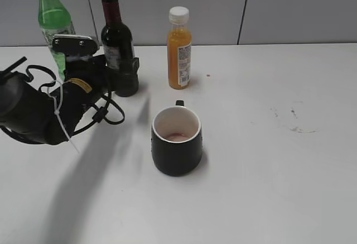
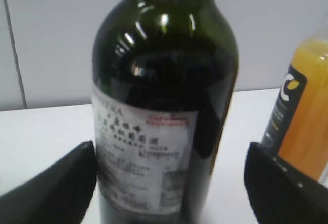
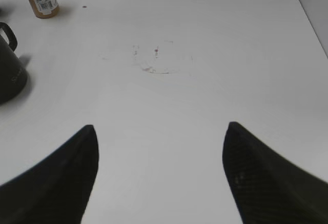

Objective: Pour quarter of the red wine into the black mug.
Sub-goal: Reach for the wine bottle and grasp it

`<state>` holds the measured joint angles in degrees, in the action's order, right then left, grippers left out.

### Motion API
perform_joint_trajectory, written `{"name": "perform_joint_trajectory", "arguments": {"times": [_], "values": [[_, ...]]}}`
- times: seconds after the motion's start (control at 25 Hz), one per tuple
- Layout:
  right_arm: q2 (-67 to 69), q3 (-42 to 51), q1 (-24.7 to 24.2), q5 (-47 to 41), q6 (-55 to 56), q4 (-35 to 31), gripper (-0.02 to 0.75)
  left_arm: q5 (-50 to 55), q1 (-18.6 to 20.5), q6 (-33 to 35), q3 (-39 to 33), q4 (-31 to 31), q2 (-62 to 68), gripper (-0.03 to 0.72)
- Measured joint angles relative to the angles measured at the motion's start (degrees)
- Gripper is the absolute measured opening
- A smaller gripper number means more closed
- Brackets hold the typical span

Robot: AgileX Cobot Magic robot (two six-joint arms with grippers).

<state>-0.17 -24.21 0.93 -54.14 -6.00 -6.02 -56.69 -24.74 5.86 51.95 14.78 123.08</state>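
Exterior view shows the red wine (image 1: 116,43) upright at upper left between the left gripper's (image 1: 120,79) spread, non-touching fingers, the black mug (image 1: 176,139) at centre holding only a reddish trace, so pouring remains.

You're looking at a lab-style test bench: a bare white table (image 1: 268,188) against plain grey wall panels (image 1: 279,9), with 2 robot arms (image 1: 39,110).

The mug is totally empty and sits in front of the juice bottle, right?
Not quite. The mug does sit in front of the juice bottle, but it isn't totally empty: the exterior view shows a little reddish liquid at the bottom of its white inside.
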Motion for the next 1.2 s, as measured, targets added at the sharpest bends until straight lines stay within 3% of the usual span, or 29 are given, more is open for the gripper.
{"name": "perform_joint_trajectory", "arguments": {"times": [0.6,0.96,1.04,1.16,1.2], "values": [[0.00,0.00,0.00,0.00,-0.08,0.00,0.573,0.83,1.35,0.00,12.30,-0.29,8.12,0.692],[0.00,0.00,0.00,0.00,-0.03,0.00,0.573,0.50,1.74,0.00,14.82,-0.51,10.34,0.688],[0.00,0.00,0.00,0.00,-0.03,0.00,0.573,-0.98,1.92,0.00,14.87,-0.85,11.00,0.658],[0.00,0.00,0.00,0.00,-0.03,0.00,0.573,-2.36,1.92,0.20,14.87,-1.43,11.40,0.548],[0.00,0.00,0.00,0.00,-0.03,0.00,0.573,-2.57,1.92,0.25,14.87,-1.62,11.41,0.548]]}}
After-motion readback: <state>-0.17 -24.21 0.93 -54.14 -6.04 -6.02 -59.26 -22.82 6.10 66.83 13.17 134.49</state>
